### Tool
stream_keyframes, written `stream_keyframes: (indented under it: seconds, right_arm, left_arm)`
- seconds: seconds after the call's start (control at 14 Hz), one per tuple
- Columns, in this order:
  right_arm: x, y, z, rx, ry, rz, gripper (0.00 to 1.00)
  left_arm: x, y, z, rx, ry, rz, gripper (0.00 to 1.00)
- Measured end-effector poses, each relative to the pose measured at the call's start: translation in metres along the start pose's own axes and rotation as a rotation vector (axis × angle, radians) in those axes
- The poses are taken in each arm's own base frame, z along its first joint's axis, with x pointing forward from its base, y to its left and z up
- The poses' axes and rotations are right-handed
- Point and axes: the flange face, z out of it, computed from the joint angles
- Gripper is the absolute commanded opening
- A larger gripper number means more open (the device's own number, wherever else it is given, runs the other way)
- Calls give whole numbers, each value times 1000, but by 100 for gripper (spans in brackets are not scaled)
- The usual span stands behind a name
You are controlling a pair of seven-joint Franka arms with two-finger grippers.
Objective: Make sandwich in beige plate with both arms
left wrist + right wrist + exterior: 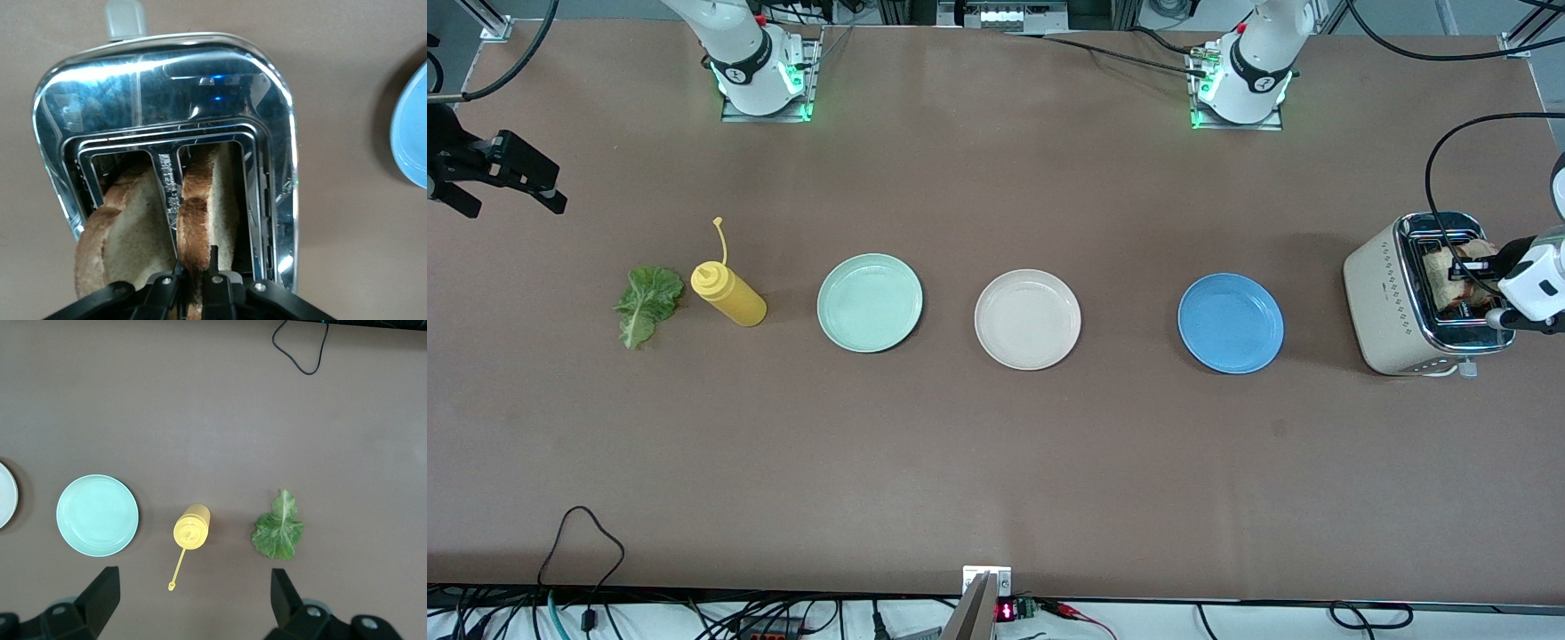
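a: where's the left gripper now?

b: over the toaster at the left arm's end of the table, its fingers clenched on the top edge of one toast slice. that slice stands upright in its slot, one finger to each side of it. the second toast slice sits in the neighbouring slot, just beside the fingers, not gripped.

a: how should the lift go?

b: i'd pull straight up along the slot so the crust doesn't scrape the chrome rim. the pinch is only on the upper edge, so a slow rise seems wise; toast can crumble or pivot between the pads. once clear, carry it over the blue plate to the beige plate, which is well apart from the fingers and bare.

a: and the right gripper?

b: waiting above the table's end by the right arm, fingers released wide. below and between them lie the yellow squeeze bottle and the lettuce leaf, with the mint-green plate just off to one side.

a: how does the toast look?

b: light brown faces, darker browned crust along the edge, squarish and fairly thick. the lettuce is ruffled, green, lying flat.
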Motion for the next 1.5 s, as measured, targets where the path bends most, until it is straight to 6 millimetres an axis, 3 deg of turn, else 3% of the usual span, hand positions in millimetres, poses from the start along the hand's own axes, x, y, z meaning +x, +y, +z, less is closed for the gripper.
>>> stream_keyframes:
  seconds: [0.21,0.5,0.64,0.78,0.93,1.14,1.28,1.5]
  right_arm:
    - [0,0,0,0,0,0,100]
    - [0,0,0,0,0,0,100]
    - [0,0,0,0,0,0,100]
    - [0,0,0,0,0,0,100]
    - [0,0,0,0,0,0,100]
    - [0,0,0,0,0,0,100]
    - [0,0,0,0,0,0,100]
    - [0,0,1,0,-2,0,100]
  left_arm:
    - [-9,3,-22,2,0,-1,1]
    - [-35,26,-105,1,-36,17,1]
    - [-48,45,-145,-2,-64,42,1]
    - [-47,79,-163,3,-83,100,1]
    - [-38,116,-161,5,-106,169,1]
    - [-15,185,-141,-94,-144,236,1]
    - [4,234,-120,-250,-174,191,1]
    - [40,276,-90,-540,-162,89,0]
